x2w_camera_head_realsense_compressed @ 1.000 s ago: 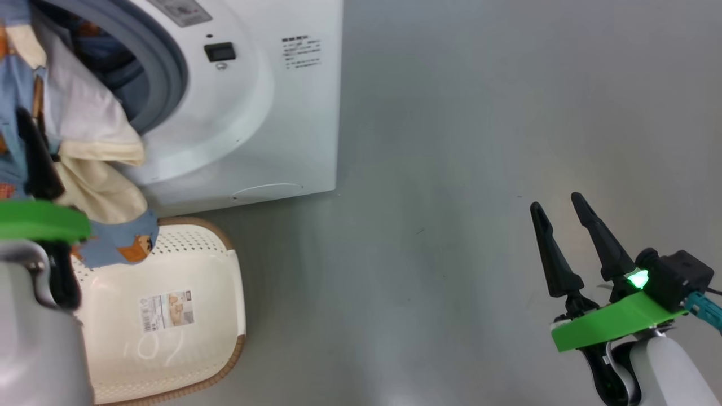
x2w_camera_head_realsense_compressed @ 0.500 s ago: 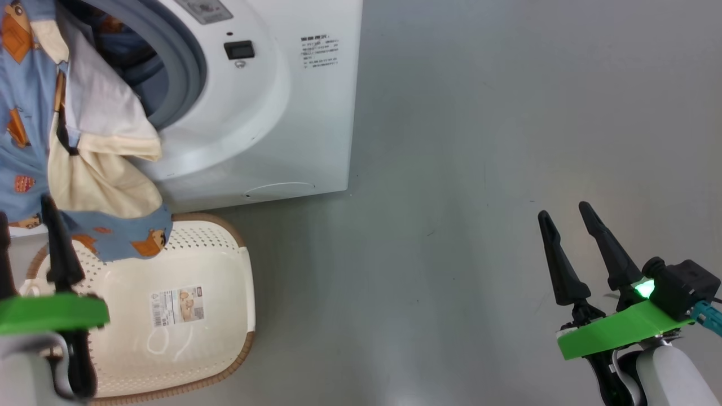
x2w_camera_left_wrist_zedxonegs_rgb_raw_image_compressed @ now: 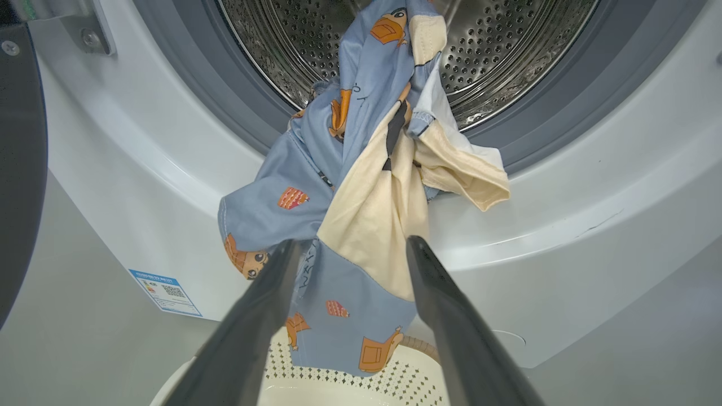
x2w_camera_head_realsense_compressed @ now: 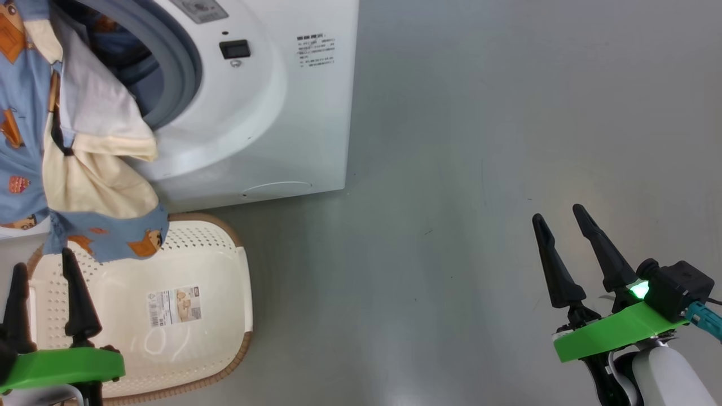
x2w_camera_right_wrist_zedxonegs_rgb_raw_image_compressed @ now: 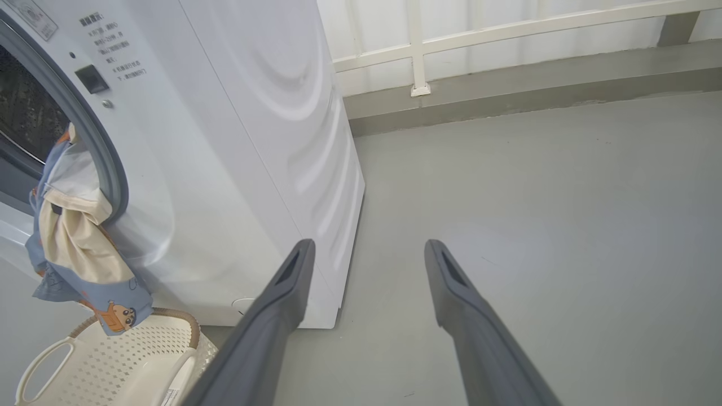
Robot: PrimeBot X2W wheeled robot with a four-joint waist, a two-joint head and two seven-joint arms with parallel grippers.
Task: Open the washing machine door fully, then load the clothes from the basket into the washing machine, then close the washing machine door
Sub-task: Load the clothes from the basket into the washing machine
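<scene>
The washing machine point(x2w_camera_head_realsense_compressed: 271, 113) stands at the upper left with its steel drum point(x2w_camera_left_wrist_zedxonegs_rgb_raw_image_compressed: 507, 45) exposed. Its black door point(x2w_camera_left_wrist_zedxonegs_rgb_raw_image_compressed: 20, 169) is swung aside at the left edge of the left wrist view. Light blue and cream clothes point(x2w_camera_head_realsense_compressed: 73, 169) hang from the drum mouth over the front lip, their lower end dangling above the basket point(x2w_camera_head_realsense_compressed: 214, 293). The same clothes point(x2w_camera_left_wrist_zedxonegs_rgb_raw_image_compressed: 361, 197) fill the middle of the left wrist view. My left gripper point(x2w_camera_head_realsense_compressed: 44, 258) is open over the basket, just below the hanging fabric and holding nothing. My right gripper point(x2w_camera_head_realsense_compressed: 556, 212) is open above bare floor, far right.
The basket's bottom shows a paper label point(x2w_camera_head_realsense_compressed: 172, 305). Grey floor point(x2w_camera_head_realsense_compressed: 479, 169) stretches to the right of the machine. A white railing on a low curb point(x2w_camera_right_wrist_zedxonegs_rgb_raw_image_compressed: 417, 56) runs behind. A blue sticker point(x2w_camera_left_wrist_zedxonegs_rgb_raw_image_compressed: 163, 290) and a round flap point(x2w_camera_head_realsense_compressed: 276, 189) mark the machine's lower front.
My left gripper has dropped back from the clothes at the drum mouth to above the basket, staying open. The clothes stay draped over the lip. The camera shifted slightly.
</scene>
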